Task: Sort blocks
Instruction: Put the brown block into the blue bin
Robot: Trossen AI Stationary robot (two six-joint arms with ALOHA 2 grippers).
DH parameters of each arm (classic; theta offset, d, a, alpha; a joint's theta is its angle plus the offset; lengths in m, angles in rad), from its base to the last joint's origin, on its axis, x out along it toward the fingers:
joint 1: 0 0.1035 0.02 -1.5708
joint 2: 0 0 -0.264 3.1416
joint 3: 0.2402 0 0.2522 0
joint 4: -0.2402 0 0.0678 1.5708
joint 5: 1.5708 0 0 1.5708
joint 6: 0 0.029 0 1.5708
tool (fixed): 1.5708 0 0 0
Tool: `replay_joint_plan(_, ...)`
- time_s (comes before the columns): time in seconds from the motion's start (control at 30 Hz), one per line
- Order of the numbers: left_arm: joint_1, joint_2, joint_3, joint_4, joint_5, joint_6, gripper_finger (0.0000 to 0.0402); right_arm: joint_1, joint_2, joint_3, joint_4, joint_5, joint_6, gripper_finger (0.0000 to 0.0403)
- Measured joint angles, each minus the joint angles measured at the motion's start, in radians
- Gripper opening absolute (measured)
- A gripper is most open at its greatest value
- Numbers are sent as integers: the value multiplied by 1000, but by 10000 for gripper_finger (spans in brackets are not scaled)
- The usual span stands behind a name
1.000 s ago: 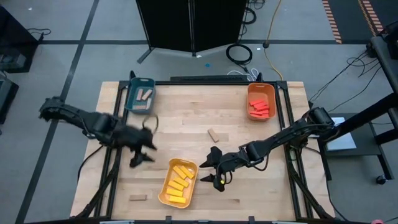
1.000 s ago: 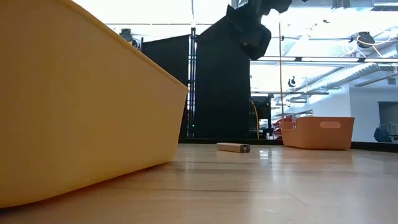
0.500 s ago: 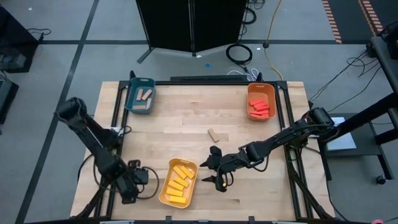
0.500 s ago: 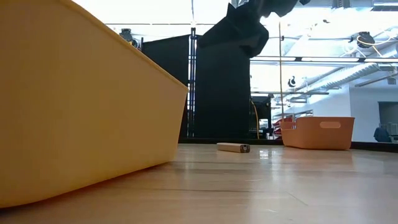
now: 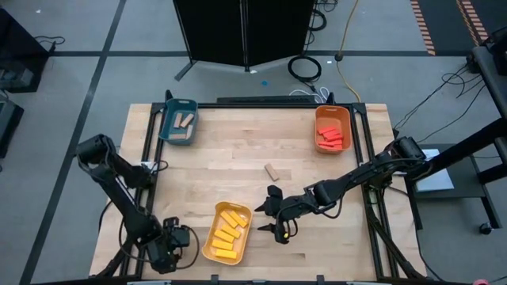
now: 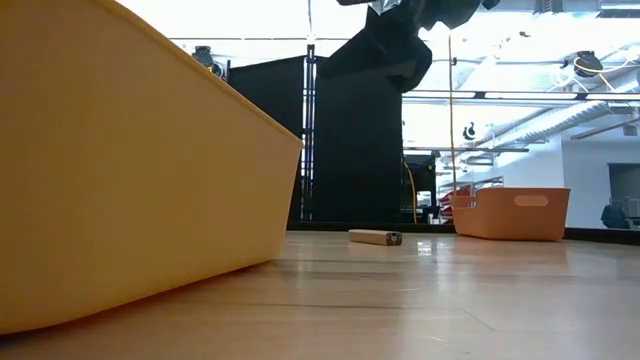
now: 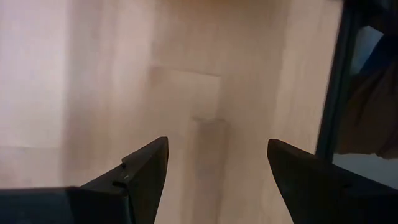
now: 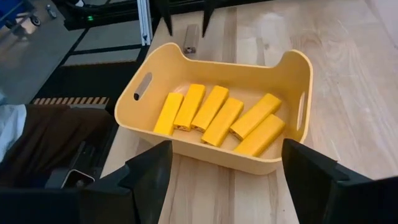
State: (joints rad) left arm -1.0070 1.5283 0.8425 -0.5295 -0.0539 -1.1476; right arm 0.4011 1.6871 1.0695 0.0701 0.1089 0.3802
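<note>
My left gripper point(image 5: 179, 242) point(image 7: 217, 142) is open at the table's near left, low over a loose tan block point(image 7: 209, 146) that lies flat on the wood; its fingers stand on either side without touching. The right wrist view shows that block point(image 8: 191, 37) just beyond the yellow tray. My right gripper point(image 5: 267, 221) point(image 8: 227, 143) is open and holds nothing, hovering at the right side of the yellow tray point(image 5: 214, 252), which holds several yellow blocks point(image 8: 214, 116). A second tan block point(image 5: 272, 171) point(image 6: 375, 237) lies flat at mid-table.
A teal tray point(image 5: 168, 129) with tan blocks sits at the far left corner. An orange tray point(image 5: 318, 127) point(image 6: 510, 213) with red blocks point(image 5: 333, 138) sits at the far right. Bare wood lies between the trays. A black metal frame edges the table.
My left arm has swung from the table's left middle toward the near edge and come down over the tan block at the near left, which it now covers in the high view. My right arm has kept still.
</note>
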Motion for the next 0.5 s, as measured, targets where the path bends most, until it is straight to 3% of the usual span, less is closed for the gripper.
replay_joint_plan(0.3, -54, 76, 0, 36, -27, -51, 268, 0, 0, 0, -37, 1, -26, 240)
replay_joint_plan(0.5, -89, 134, 5, 25, -55, -69, 235, 0, 0, 0, -44, 1, -31, 240)
